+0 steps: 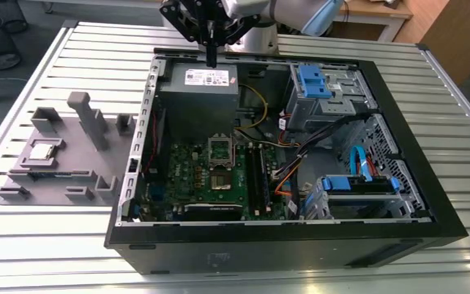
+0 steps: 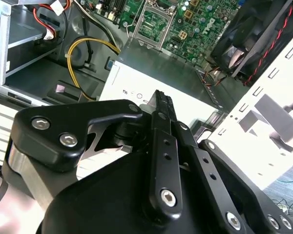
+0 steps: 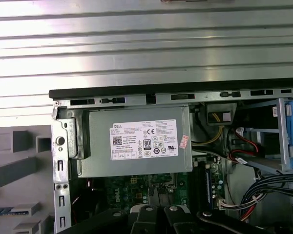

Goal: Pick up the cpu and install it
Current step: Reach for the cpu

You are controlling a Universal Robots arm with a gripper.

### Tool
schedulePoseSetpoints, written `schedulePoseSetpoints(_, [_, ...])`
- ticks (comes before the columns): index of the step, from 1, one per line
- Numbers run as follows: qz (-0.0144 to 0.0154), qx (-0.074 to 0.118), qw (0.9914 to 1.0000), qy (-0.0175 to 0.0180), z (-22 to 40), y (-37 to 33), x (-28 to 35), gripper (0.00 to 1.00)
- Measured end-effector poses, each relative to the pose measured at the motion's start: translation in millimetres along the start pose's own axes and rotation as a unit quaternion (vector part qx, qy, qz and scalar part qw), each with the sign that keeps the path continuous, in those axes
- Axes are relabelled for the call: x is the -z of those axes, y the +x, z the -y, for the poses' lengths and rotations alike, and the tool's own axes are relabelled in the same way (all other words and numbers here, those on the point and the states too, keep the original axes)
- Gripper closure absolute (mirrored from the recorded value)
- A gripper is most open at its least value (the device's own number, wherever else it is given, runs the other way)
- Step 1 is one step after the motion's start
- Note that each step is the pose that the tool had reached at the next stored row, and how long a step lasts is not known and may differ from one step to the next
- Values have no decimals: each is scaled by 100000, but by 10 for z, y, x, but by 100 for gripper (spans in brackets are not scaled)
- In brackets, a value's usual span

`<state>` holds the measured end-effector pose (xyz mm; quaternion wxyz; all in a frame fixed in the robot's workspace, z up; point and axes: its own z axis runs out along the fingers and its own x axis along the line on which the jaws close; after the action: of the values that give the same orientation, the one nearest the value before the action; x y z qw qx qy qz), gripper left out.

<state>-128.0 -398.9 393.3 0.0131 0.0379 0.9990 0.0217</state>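
The cpu (image 1: 44,149), a small pale square chip, lies in a pocket of the grey plastic fixture (image 1: 63,156) on the exterior view's left, outside the computer case. My gripper (image 1: 211,60) hangs high over the grey power supply (image 1: 198,92) at the far end of the case, well away from the cpu. In the second wrist view its black fingers (image 2: 162,114) sit pressed together with nothing between them. The green board (image 1: 194,177) lies in the case floor, and its dark socket frame (image 1: 221,149) stands open above the socket (image 1: 221,180).
The open black case (image 1: 300,245) rests on a slatted metal table (image 1: 55,245). Blue drive cages (image 1: 317,82) and bundled cables (image 1: 300,153) occupy the exterior view's right half of the case. A black fan (image 2: 254,34) sits near the board. The power supply label (image 3: 144,140) faces up.
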Motion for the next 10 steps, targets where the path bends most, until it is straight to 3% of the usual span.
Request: schedulePoseSetpoints(10, [-2,2,100000,3,3,37,1,90])
